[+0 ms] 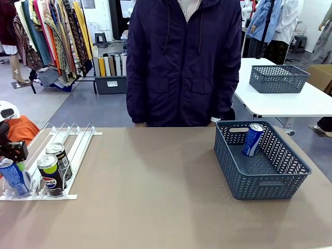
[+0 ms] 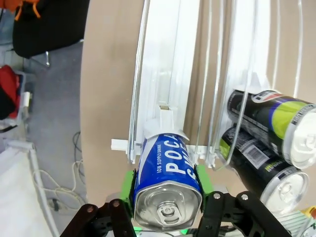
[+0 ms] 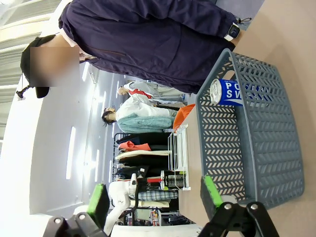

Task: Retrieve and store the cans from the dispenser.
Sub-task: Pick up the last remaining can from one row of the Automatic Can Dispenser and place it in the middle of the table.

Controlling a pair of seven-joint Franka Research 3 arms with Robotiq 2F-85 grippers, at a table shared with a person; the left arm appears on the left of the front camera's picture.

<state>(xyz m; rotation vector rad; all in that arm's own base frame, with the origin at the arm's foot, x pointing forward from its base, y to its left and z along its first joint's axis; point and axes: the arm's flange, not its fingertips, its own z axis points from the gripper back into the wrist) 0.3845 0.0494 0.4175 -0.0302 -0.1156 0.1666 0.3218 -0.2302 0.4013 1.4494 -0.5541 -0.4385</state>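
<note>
My left gripper (image 2: 168,197) is clenching a blue can (image 2: 167,170), its green pads pressing on either side of the can's body just below the silver top, which is facing my wrist camera. The can is sitting at the front end of the outermost lane of the dispenser (image 2: 170,74), whose white rails are running away from me across the brown table (image 1: 155,181). In a neighbouring lane two black cans (image 2: 276,116) with green tops are standing one behind the other, the front one resting against the clear stop. From the front the same gripper (image 1: 13,151) is showing at the table's left edge, over the front corner of the rack. My right gripper (image 3: 155,195) is hanging released, its pads spread wide with nothing between them, and is looking toward the dark grey mesh basket (image 1: 259,181) on the right side of the table. Inside it a second blue can (image 1: 253,140) is leaning against the far wall. A person (image 1: 181,62) in a dark jacket is standing at the far edge of the table.
</note>
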